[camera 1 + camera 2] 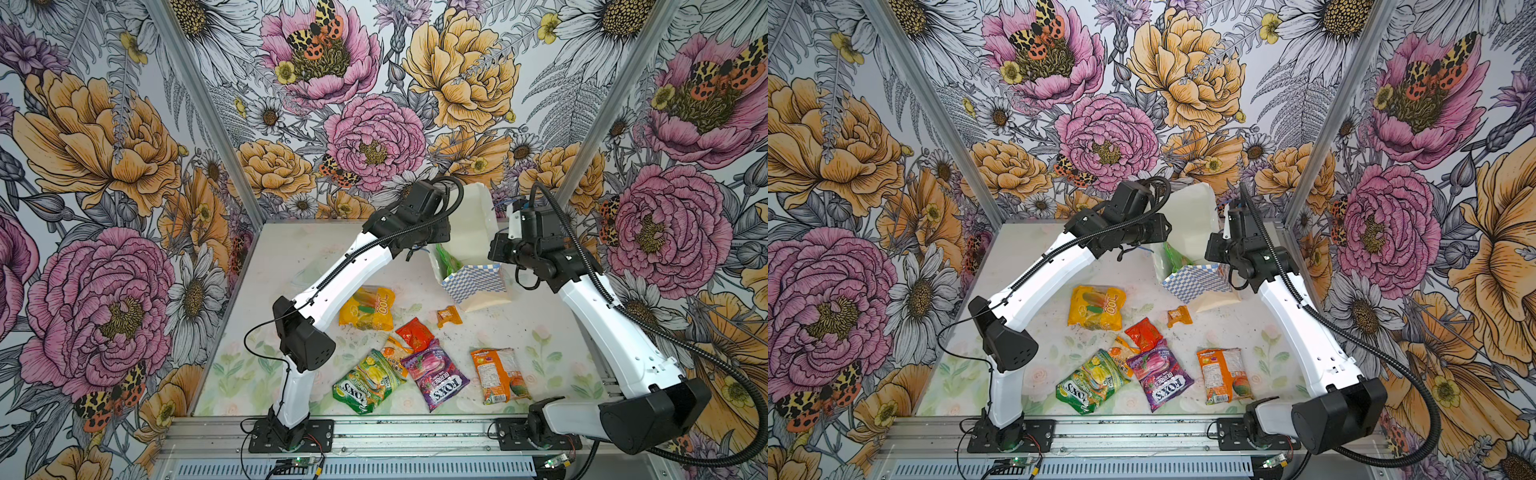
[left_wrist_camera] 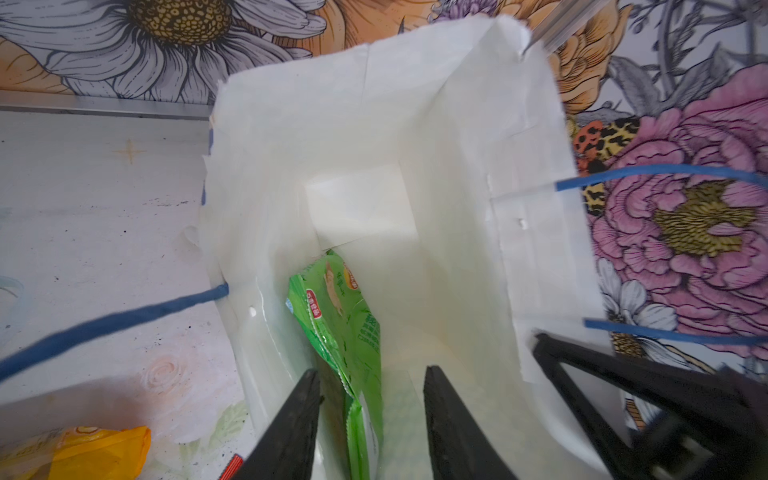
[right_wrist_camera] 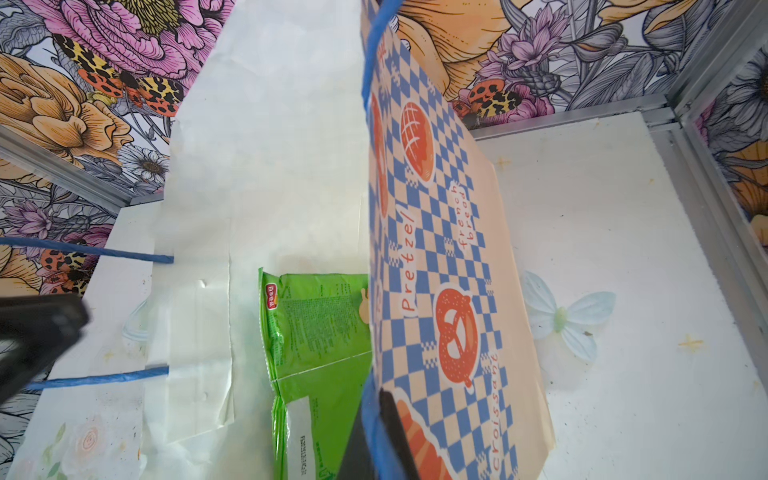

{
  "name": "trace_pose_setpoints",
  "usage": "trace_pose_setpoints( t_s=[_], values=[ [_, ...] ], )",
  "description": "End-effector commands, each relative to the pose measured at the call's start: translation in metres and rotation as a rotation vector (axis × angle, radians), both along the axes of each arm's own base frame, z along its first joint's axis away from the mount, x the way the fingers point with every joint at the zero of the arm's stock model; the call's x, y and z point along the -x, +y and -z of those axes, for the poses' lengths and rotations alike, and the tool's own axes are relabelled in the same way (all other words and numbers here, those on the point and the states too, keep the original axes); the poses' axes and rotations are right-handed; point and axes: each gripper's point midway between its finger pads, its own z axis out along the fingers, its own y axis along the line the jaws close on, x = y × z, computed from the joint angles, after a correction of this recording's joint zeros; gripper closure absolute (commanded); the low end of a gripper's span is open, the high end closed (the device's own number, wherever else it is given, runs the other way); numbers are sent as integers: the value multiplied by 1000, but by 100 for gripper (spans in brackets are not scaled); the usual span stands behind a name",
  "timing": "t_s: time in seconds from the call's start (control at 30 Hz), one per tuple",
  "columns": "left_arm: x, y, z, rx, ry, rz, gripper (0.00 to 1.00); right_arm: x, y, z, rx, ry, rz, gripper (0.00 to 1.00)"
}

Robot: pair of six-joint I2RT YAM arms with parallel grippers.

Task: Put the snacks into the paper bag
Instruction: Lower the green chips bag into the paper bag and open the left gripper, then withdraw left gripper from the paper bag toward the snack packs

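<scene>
Top views, both: paper bag (image 1: 473,284) (image 1: 1198,284) stands far right on the table (image 1: 291,257), near the back wall, mouth open. 1 green packet (image 1: 446,257) inside, by the bag's left wall. 7 snacks lie loose on the table in front of it: yellow packet (image 1: 368,309), small orange packet (image 1: 449,316), red packet (image 1: 415,332), green FOX'S packet (image 1: 368,382), purple FOX'S packet (image 1: 434,374), tall orange packet (image 1: 498,374), plus 1 orange-yellow packet (image 1: 394,348) tucked among red, green and purple. Bare table along the left edge and far-left corner; bare strip right of the tall orange packet.

Left wrist: left gripper (image 2: 371,370) at the bag mouth, jaws apart, gripping nothing. Green packet stands between them, close to 1 finger, contact unclear. Bag floor beside the packet is bare. Yellow packet lies outside, near the bag wall.

Right wrist: right gripper (image 3: 376,399) jaws closed on the bag's checkered wall at the rim, blue cord handle (image 3: 368,79) between them. Green packet leans inside. Bare table runs from the bag to the corner rails.
</scene>
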Motion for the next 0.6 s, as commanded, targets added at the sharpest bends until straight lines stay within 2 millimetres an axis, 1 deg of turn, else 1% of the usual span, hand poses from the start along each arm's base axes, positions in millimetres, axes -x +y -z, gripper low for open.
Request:
trace_pose_setpoints(
  t_s=[0.0, 0.03, 0.07, 0.1, 0.2, 0.3, 0.37, 0.43, 0.53, 0.57],
  values=[
    [26, 11, -63, 80, -106, 57, 53, -1, -12, -23, 14, -72, 20, 100],
    [31, 17, -73, 86, -124, 57, 51, -1, -14, -22, 13, -70, 24, 100],
    [34, 21, -78, 88, -136, 54, 50, -2, -15, -22, 13, -69, 28, 100],
    [42, 33, -93, 99, -167, 47, 49, -2, -18, -22, 10, -69, 32, 100],
    [53, 56, -103, 91, -208, 14, 43, -3, -25, -22, 6, -67, 45, 100],
    [62, 84, -106, 95, -241, -28, 37, -1, -33, -21, 2, -66, 59, 100],
    [65, 105, -99, 85, -248, -61, 34, 0, -37, -19, 1, -63, 69, 100],
    [67, 130, -88, 57, -244, -107, 30, 2, -41, -18, -1, -63, 75, 100],
    [69, 159, -61, 22, -199, -155, 28, 3, -42, -17, -8, -60, 75, 100],
    [70, 166, -51, 11, -182, -162, 27, 3, -43, -17, -8, -60, 75, 100]
  ],
)
